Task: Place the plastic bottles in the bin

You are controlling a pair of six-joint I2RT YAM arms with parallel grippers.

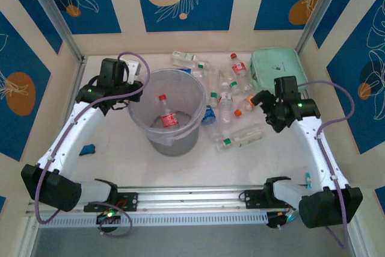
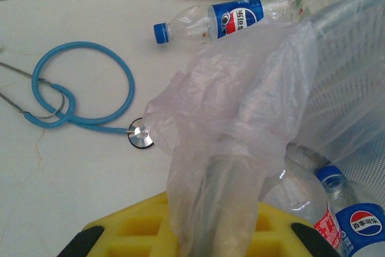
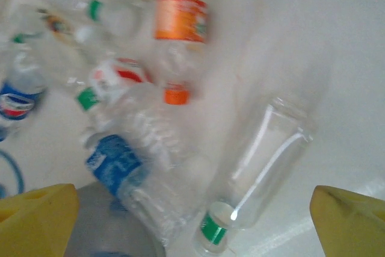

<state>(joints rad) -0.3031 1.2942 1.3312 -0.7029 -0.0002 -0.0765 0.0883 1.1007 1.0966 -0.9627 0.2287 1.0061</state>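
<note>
The left fingers (image 2: 135, 236) are pinched shut on the thin plastic liner (image 2: 240, 118) of the bin (image 1: 180, 142), which stands mid-frame in the top view. A red-capped bottle (image 1: 166, 114) lies inside it. The right fingers (image 3: 39, 218) stand wide apart and empty above a clear bottle (image 3: 264, 161), among the loose bottles (image 1: 231, 97) on the tabletop (image 1: 120, 161) right of the bin.

1 bin (image 1: 180, 71), 1 thin clear liner bag (image 2: 240, 118), 1 red-cap bottle (image 1: 166, 114) inside the bin; roughly 8 loose bottles (image 1: 240, 136) on the counter (image 1: 120, 167), pile too tangled for an exact count; 1 mint-green box (image 1: 274, 67); 1 blue stethoscope (image 2: 131, 85)
</note>
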